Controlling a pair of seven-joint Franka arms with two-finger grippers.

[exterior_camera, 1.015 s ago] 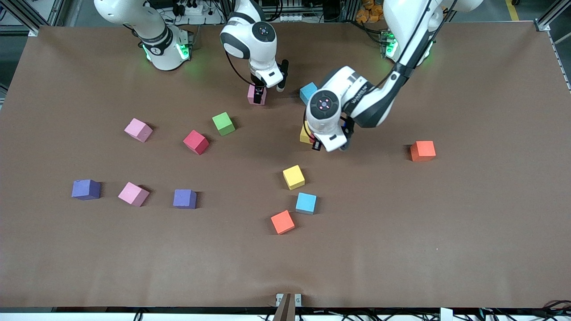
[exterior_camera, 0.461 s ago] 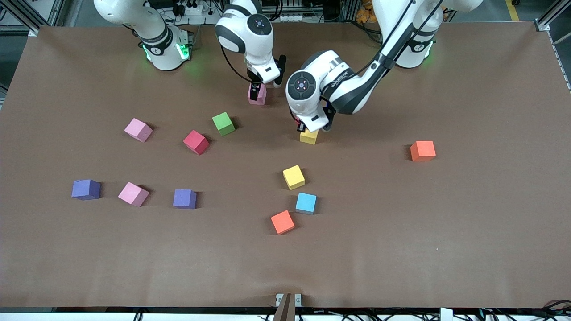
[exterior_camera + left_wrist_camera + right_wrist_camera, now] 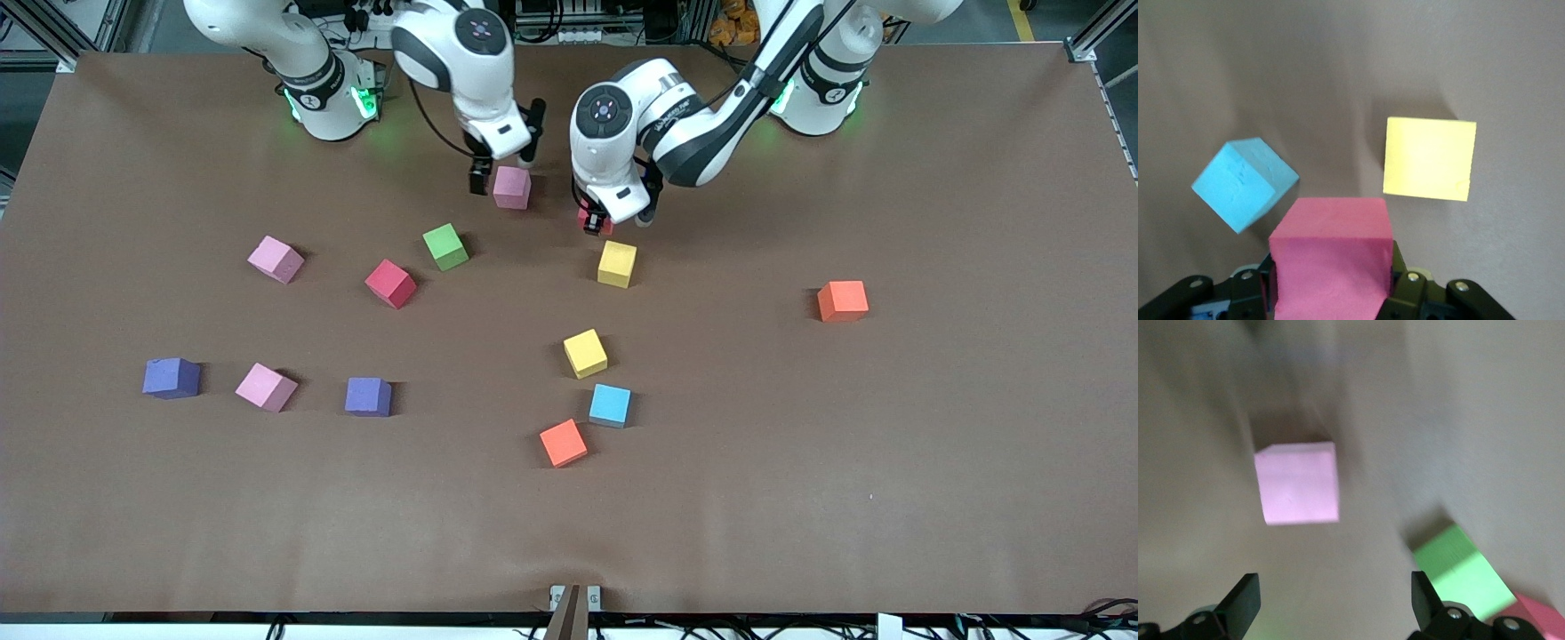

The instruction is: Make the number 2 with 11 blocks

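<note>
My left gripper (image 3: 599, 223) is shut on a red block (image 3: 1331, 257) and holds it well above the table. A yellow block (image 3: 617, 263) (image 3: 1428, 159) and a tilted light blue block (image 3: 1245, 183) lie apart from it below; the arm hides the blue one in the front view. My right gripper (image 3: 504, 164) (image 3: 1331, 607) hangs open and empty high up to one side of a pink block (image 3: 512, 187) (image 3: 1298, 483), which rests on the table clear of the fingers. No digit shape shows; the blocks lie scattered.
Loose blocks: green (image 3: 445, 246), red (image 3: 390, 284), pink (image 3: 276, 259), pink (image 3: 266, 387), purple (image 3: 172, 378), purple (image 3: 368, 396), yellow (image 3: 585, 353), light blue (image 3: 610, 405), orange (image 3: 563, 443), orange (image 3: 843, 300).
The left gripper carried the red block from over the yellow block toward the bases, uncovering the yellow one and covering the light blue one. The right gripper drew up off the pink block.
</note>
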